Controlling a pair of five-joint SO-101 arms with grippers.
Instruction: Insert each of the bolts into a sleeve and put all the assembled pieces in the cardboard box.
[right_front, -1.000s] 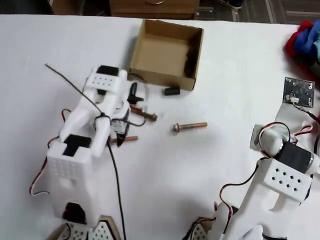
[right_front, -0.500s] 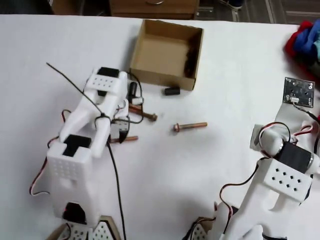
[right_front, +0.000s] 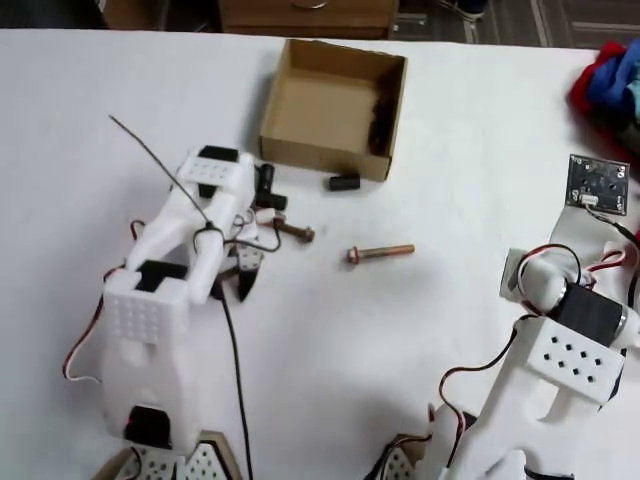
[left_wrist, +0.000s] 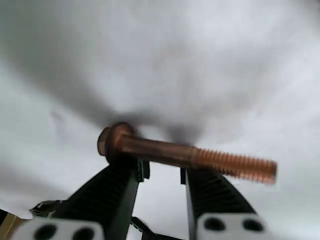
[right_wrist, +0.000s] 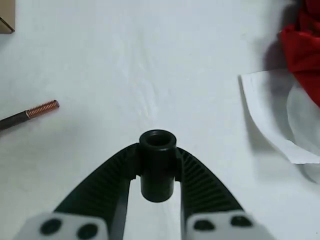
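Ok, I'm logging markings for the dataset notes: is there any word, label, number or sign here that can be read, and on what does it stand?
No text can be read in any view.
Small dark board near the table's right edge: pale marks, too small to read.
Cardboard box: no print on the sides that show.
Bolt in the left wrist view and sleeve in the right wrist view: no markings visible.
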